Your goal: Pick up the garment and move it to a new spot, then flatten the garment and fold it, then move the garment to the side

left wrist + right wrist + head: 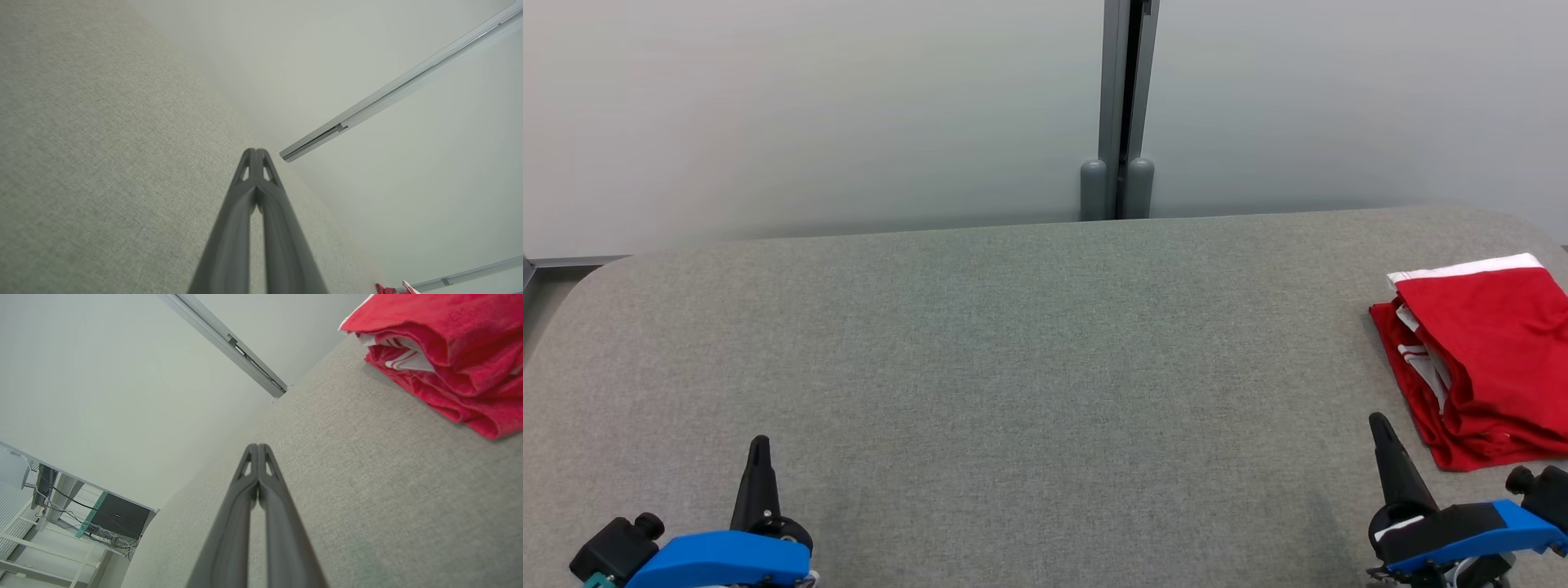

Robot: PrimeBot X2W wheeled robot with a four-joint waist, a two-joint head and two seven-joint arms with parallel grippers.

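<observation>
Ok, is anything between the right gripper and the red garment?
Nothing visible. Only bare grey table lies between the shut right gripper and the folded red garment, which rests apart from it, ahead and to its right.

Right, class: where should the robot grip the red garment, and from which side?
Probably grip the garment at its layered left edge, where folds gap and show white trim. Come in low from the left with the right gripper, opened first: it sits nearest, and that edge faces it.
</observation>
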